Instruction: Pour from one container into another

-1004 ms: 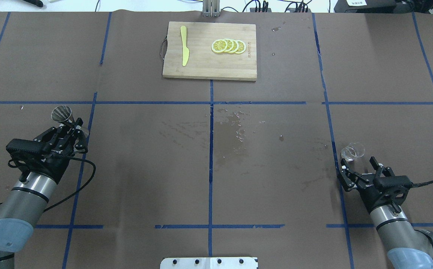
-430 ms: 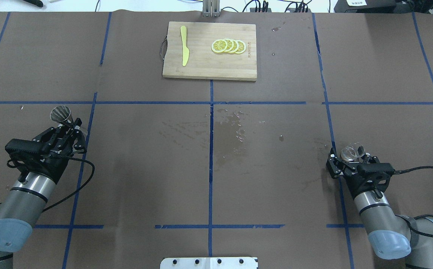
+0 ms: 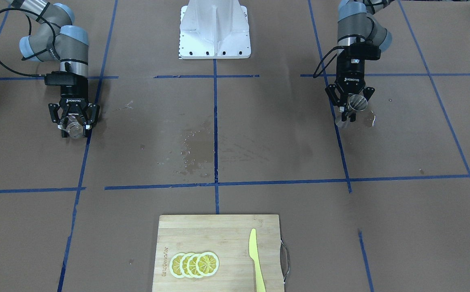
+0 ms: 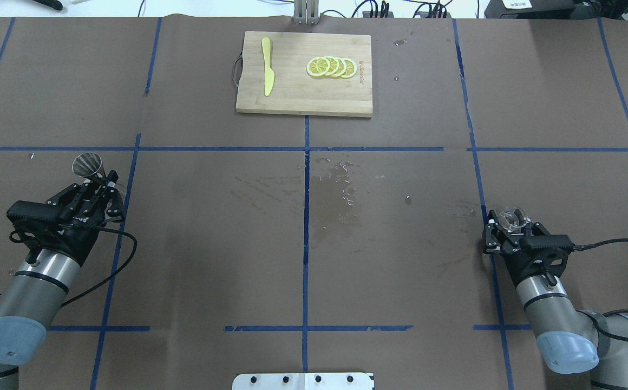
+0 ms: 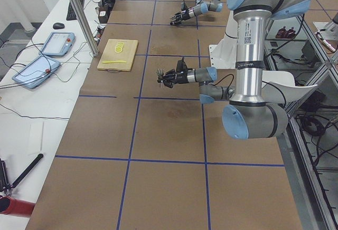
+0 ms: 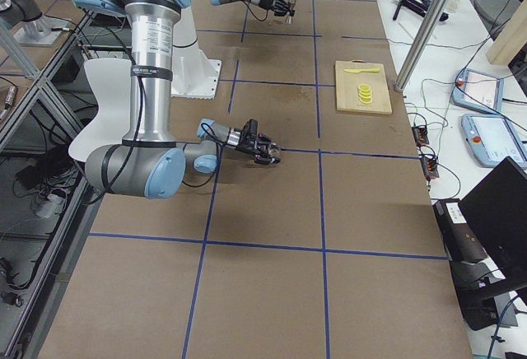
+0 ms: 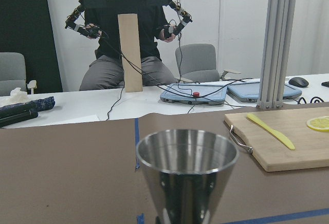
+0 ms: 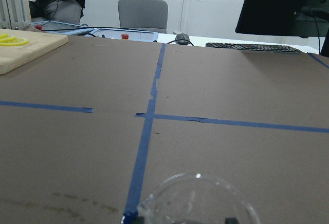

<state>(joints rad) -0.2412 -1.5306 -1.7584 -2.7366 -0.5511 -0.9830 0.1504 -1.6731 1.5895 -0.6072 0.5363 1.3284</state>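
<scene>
Bench (image 4: 400,271) covered in brown paper with a blue tape grid, seen from behind a two-armed robot. Nearest, at the robot's left, the left claw (image 4: 107,180) is clenched on the narrow waist of a steel jigger (image 4: 87,164), whose open cone faces upward; it seems raised slightly off the bench. Equally near, at the far right side, the right claw (image 4: 510,226) straddles a small glass cup (image 4: 510,215) that sits low by a tape line, fingers still closing on its sides. Whether the cup holds liquid cannot be told. Cup and jigger are well apart, so this looks like the pick-up step, with no pouring begun. Next, the cup likely needs lifting, both vessels brought together mid-bench, and the cup's lip tipped slowly over the jigger's small mouth while the jigger stays level. Farther out, a wet patch (image 4: 335,211) darkens the bench's middle. Farthest, a wooden cutting board (image 4: 292,97) carries overlapping lemon slices (image 4: 331,66) and a yellow knife (image 4: 267,67).
</scene>
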